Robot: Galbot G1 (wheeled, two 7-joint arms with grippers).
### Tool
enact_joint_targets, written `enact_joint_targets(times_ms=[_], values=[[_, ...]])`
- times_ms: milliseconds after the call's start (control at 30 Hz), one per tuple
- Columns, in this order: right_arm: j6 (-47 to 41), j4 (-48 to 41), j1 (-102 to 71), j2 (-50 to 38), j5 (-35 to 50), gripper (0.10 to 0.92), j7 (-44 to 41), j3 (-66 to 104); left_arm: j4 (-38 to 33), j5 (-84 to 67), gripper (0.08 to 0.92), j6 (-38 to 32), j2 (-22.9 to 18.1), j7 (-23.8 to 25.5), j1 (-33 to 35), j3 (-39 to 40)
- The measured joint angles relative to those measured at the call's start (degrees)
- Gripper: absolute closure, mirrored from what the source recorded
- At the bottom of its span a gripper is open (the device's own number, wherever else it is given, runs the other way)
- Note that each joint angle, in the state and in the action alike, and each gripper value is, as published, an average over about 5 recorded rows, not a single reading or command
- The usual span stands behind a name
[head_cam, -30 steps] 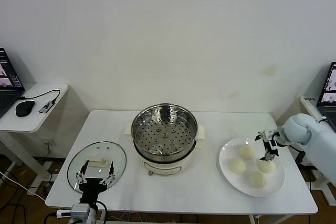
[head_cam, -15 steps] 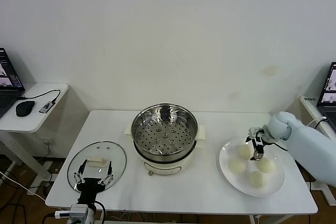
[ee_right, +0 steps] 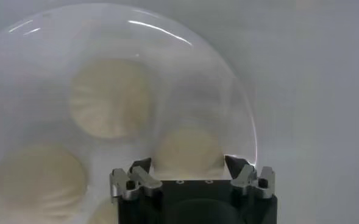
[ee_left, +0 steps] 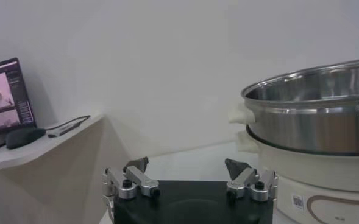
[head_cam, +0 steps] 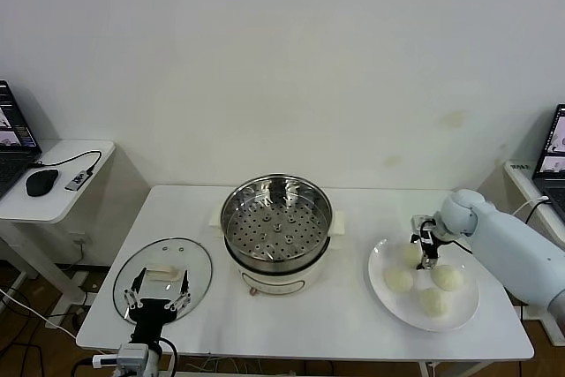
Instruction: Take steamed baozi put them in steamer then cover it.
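Four steamed baozi [head_cam: 399, 280] sit on the white plate [head_cam: 380, 287], and the right pincer [head_cam: 426, 246] hangs directly above the far one [ee_right: 187, 153], jaws spread apart with the bun framed between them. Nothing gripped yet. The risk: these buns look soft and smooth, so a hard pinch could dent it, and an off-centre descent could shove it into the neighbour [ee_right: 111, 97] just beside. The steamer [head_cam: 276, 227] stands well off to the pincer's left, tray bare. The left pincer [head_cam: 160, 297] waits, open, over the near edge of the glass cover [head_cam: 162, 278] on the tabletop [head_cam: 335, 315].
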Motion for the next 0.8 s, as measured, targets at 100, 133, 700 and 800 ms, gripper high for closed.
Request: enact_joint_targets(times_ms=[100, 133, 700, 800], values=[[-0.2, 0.47, 0.35, -0.34, 0.33, 0.456, -0.02, -0.25, -0.06, 0.0, 0.177, -0.02, 0.06, -0.01, 0.02, -0.11], [-0.27, 0.76, 0.53, -0.54, 0.52, 0.463, -0.03, -0.38, -0.09, -0.02, 0.177, -0.02, 0.1, -0.01, 0.03, -0.15], [-1.28, 11.59, 17.67, -6.3, 12.08, 0.474, -0.43, -12.57, -0.14, -3.9, 0.177, 0.38, 0.84, 0.59, 0.42, 0.06], [-0.96, 12.75, 23.44, -5.54, 15.62, 0.474, -0.04, -16.52, -0.15, -5.65, 0.177, 0.33, 0.83, 0.59, 0.57, -0.01]])
